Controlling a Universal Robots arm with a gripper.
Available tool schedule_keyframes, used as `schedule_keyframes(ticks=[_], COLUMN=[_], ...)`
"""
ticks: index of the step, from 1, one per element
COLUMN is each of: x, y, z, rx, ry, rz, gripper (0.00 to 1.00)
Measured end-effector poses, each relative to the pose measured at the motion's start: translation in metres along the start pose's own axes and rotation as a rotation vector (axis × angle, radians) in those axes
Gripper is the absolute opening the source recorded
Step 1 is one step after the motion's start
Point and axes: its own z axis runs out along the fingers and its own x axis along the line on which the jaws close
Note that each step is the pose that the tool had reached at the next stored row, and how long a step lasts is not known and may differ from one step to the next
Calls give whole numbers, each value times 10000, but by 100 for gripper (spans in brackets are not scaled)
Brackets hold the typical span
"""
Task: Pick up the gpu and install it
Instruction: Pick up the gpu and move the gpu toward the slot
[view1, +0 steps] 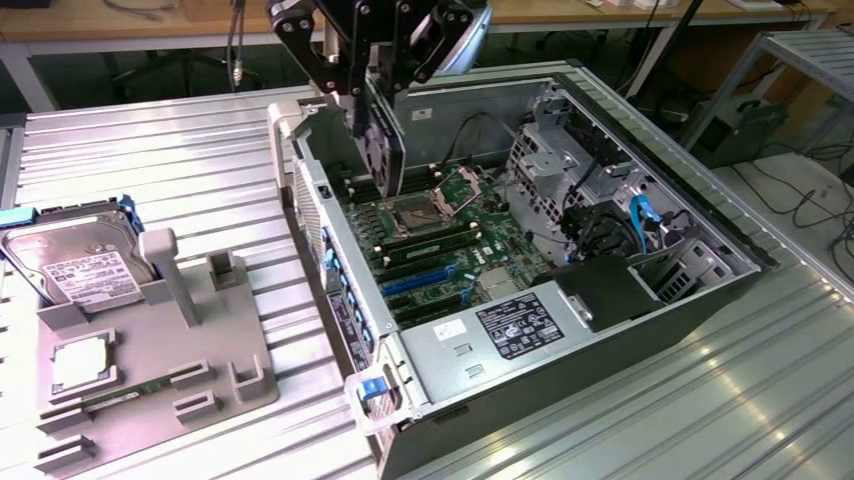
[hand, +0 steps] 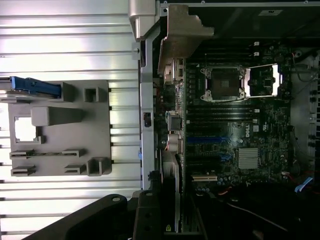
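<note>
Gripper, closed on the gpu, is holding it upright directly beneath itself, hanging over the motherboard beside the wall of the case at the exterior view's left.

gpu: in your gripper, over motherboard inside case.
hard drive: on tray, exterior view's left of case.

Black, angular jointed hand — glossy silver-grey wrist housing.
</note>
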Motion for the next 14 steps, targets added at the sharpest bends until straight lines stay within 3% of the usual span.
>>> schedule_keyframes(ticks=[14], x=[-173], y=[4], z=[4], rx=[1], ry=[0], rz=[1], gripper=[27])
